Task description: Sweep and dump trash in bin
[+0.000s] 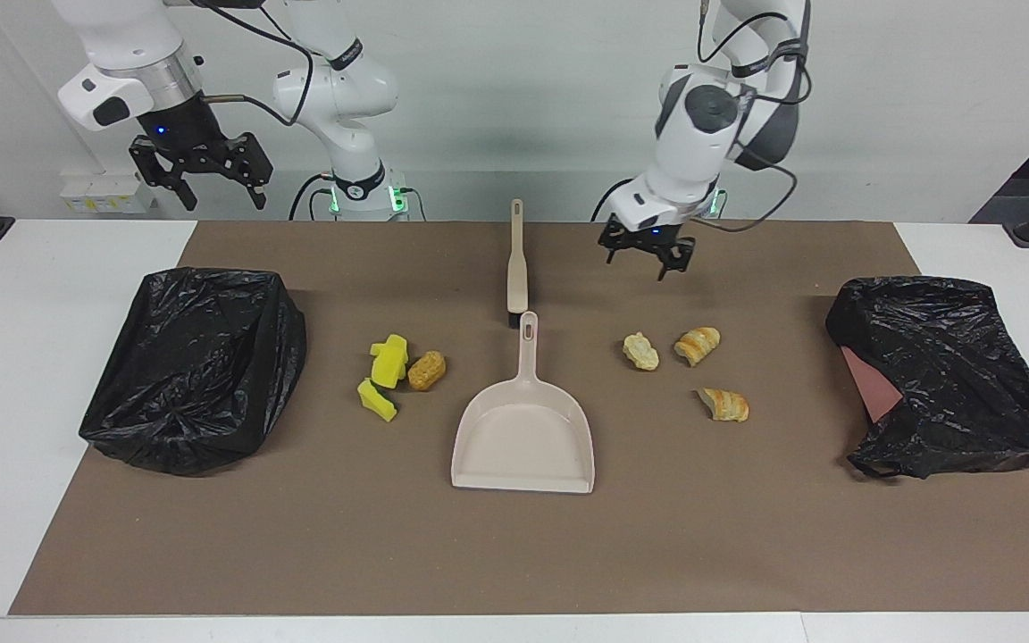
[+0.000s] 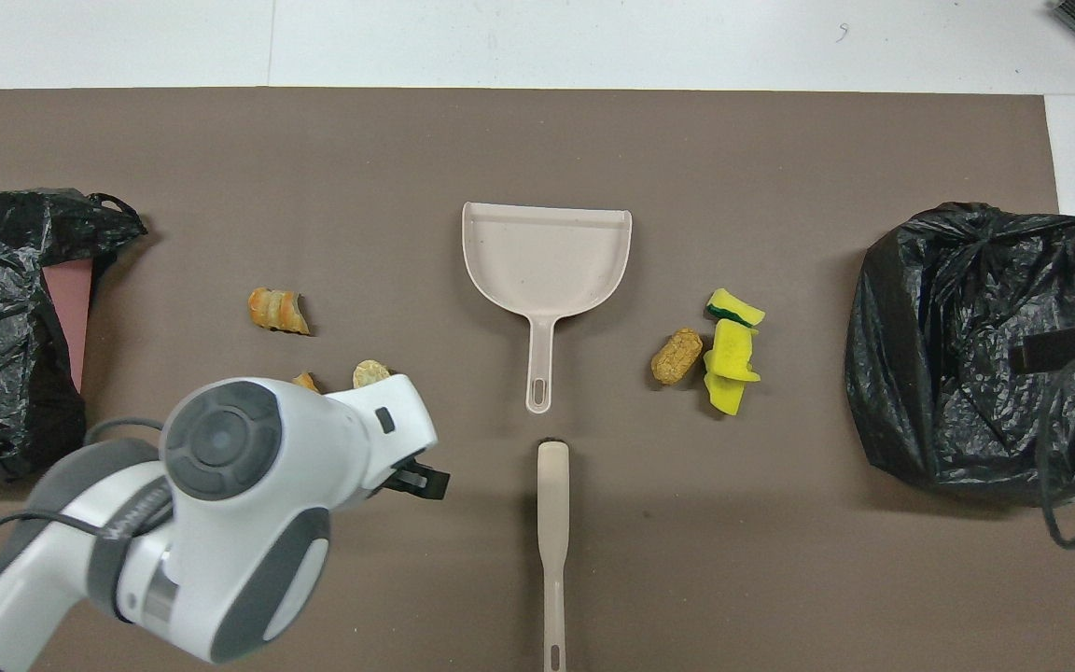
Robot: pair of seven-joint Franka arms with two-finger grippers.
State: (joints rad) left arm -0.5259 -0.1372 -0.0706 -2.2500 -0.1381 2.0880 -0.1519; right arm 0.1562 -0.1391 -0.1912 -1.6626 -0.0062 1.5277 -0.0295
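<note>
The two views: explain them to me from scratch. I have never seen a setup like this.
These are two white robot arms at a table, each ending in a two-fingered hand. One picture is taken from across the table, facing the robots. The other looks down from above their own end, so the sides are swapped between the two.

On the brown mat lie a dustpan and a brush, the brush's bristle end to the dustpan's handle. Toward one end are three bread-like pieces. Toward the other are yellow sponge chunks and a brown lump. A bin lined with a black bag sits at each end of the table.

The left hand hangs open over the mat beside the brush. The right hand waits open, high at its own end. Neither holds anything.
</note>
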